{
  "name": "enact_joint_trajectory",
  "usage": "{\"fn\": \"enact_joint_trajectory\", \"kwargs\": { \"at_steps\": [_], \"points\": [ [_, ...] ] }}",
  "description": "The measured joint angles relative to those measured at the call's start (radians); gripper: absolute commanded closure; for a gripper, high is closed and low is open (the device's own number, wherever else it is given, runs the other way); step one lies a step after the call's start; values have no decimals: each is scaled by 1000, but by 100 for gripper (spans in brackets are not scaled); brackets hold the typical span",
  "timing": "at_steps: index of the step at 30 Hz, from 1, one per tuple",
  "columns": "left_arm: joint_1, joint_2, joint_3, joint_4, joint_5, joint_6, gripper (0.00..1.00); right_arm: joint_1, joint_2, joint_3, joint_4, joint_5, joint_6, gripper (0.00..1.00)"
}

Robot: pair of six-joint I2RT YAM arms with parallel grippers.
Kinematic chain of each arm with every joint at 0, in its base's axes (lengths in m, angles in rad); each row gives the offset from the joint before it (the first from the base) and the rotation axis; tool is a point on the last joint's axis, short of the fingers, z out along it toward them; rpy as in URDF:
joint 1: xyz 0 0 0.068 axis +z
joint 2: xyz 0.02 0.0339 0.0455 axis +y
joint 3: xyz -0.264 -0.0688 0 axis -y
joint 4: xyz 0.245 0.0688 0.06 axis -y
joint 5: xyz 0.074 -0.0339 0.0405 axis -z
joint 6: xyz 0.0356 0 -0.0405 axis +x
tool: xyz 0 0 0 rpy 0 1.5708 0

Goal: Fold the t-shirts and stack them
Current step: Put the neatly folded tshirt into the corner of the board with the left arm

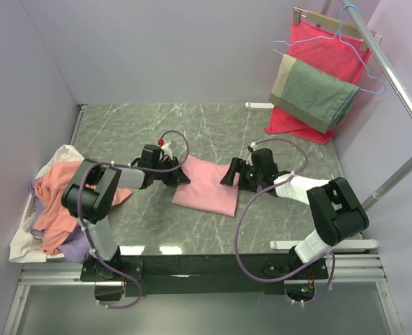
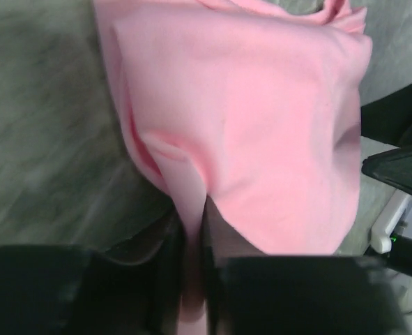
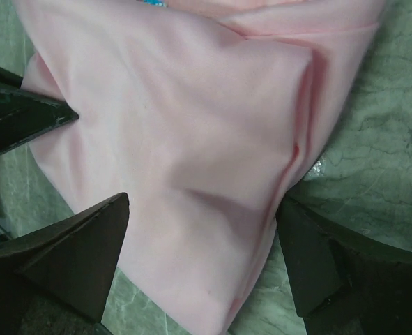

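Left gripper (image 2: 194, 237) clenched on edge of pink t-shirt (image 1: 209, 187), frame centre, likely to fold it | right gripper (image 3: 202, 209) spread astride opposite edge, unpinched | unfolded pile (image 1: 56, 206) lower left

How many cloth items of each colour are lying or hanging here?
Pink t-shirt: 1
Salmon-orange t-shirt: 1
White t-shirt: 1
Lilac t-shirt: 1
Red cloth: 1
Grey-green cloth: 1
Total: 6 visible

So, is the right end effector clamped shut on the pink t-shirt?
No, the right end effector stands wide open, its fingers set apart on either side of the pink t-shirt.
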Motion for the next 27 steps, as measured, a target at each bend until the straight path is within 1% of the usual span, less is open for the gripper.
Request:
{"fn": "enact_joint_trajectory", "kwargs": {
  "at_steps": [2,4,9,13,17,19,24,27],
  "points": [
    [0,51,41,6,56,-12,99,-5,3,2,0,-4,-3,8],
    [-2,91,92,-3,83,-20,99,-10,4,4,0,-9,-6,8],
    [10,175,299,-160,56,5,99,-27,5,4,0,-16,-19,8],
    [60,218,520,-328,-34,57,99,-40,5,5,-5,-31,-33,8],
    [140,281,743,-440,-131,122,99,-53,24,26,-21,-61,-55,9],
    [195,344,871,-507,-177,156,99,-59,47,52,-27,-76,-69,9],
    [338,525,1131,-649,-300,243,99,-64,101,101,-21,-111,-85,10],
    [414,652,1309,-759,-396,314,99,-64,140,126,3,-156,-76,11]
  ]
}}
